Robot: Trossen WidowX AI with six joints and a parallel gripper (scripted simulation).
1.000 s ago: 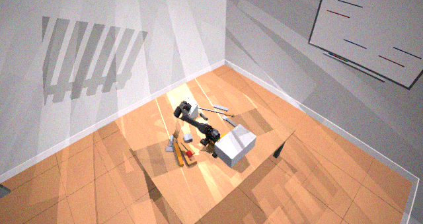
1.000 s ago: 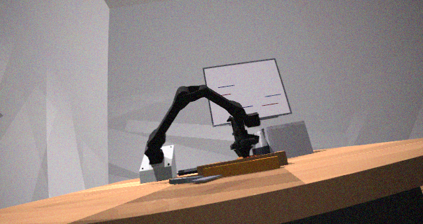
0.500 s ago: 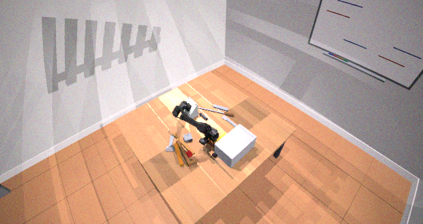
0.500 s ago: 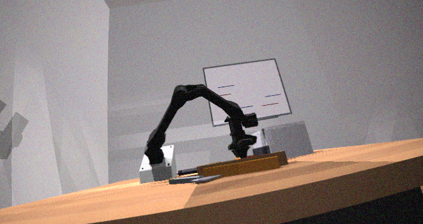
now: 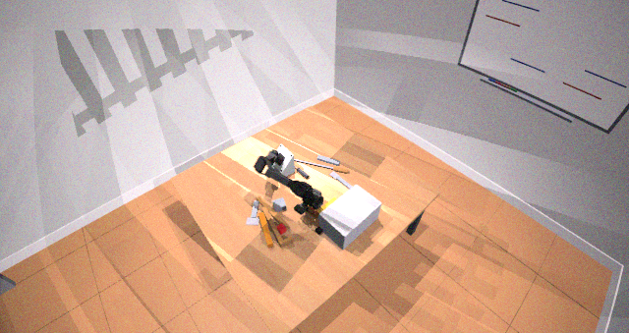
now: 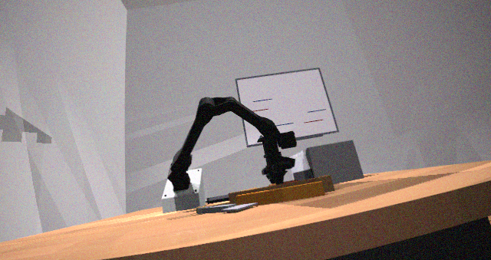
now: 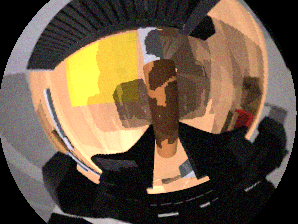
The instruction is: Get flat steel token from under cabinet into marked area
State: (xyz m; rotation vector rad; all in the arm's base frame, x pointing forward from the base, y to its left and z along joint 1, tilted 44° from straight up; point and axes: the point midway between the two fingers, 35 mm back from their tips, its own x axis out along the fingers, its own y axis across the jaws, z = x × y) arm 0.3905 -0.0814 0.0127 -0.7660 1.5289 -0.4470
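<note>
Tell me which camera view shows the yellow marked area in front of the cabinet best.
The wrist view: the yellow marked area fills its upper left, under the cabinet's vent slots. The top view shows only a small yellow sliver between the tool and the cabinet. The exterior view does not show it.

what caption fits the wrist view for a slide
Tool shut on a brown stick aimed toward the cabinet's vent slots.

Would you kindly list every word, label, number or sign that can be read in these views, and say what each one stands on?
No readable text anywhere.
Whiteboard: only short blue and red strokes, no letters.
Cabinet: no label visible.
Yellow marked area: plain colour, no writing.
Brown stick held in the gripper: unmarked.
Tools on the table: too small to show any markings.
</note>
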